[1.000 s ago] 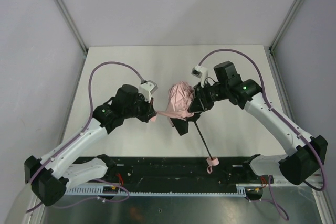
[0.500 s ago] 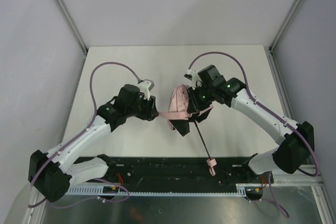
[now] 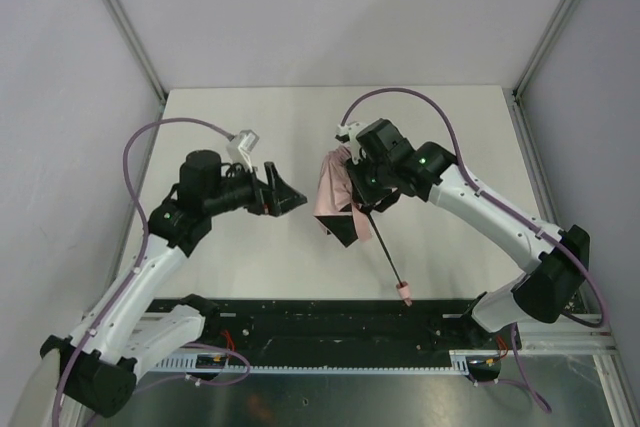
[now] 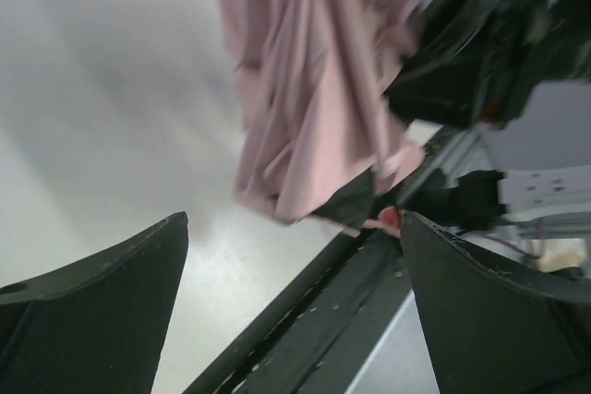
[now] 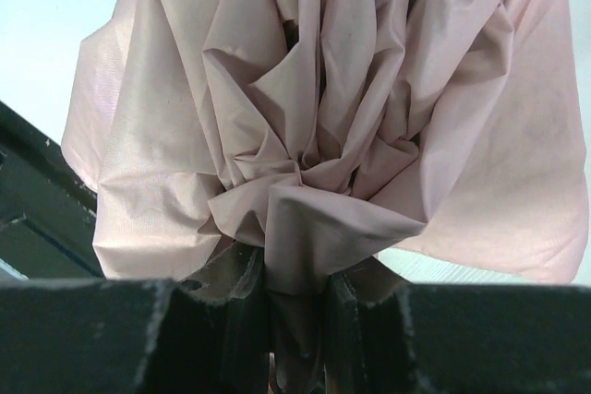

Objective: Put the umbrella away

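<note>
From the top view, you are partway through folding the pale pink fabric folding umbrella [image 3: 330,190]. Its canopy is gathered into a loose bundle near the middle of the white tabletop [image 3: 220,122], but the thin black metal shaft [image 3: 385,252] looks fully extended. The long axis runs diagonally. The canopy end points toward the far side, and the small pink handle [image 3: 406,293] points toward you and a little right, just short of the black base rail [image 3: 300,319]. Your right gripper [image 3: 362,199] is clamped where fabric meets shaft. Your left gripper [image 3: 292,194] stands wide open just to the left of the canopy, touching nothing.

In the left wrist view, both dark fingers [image 4: 92,311] are spread far apart with bare table between them. The drooping folds of the pink canopy [image 4: 314,108] hang ahead, apart from them.

In the right wrist view, the narrowed fingers [image 5: 138,339] pinch a bunched neck of fabric [image 5: 305,163], with the crumpled folds fanning away.

Next, I'd judge you need the left gripper to take a new hold, either on loose fabric to tidy it or on the handle end to push the shaft in. Keep the right grip steady while you do.
</note>
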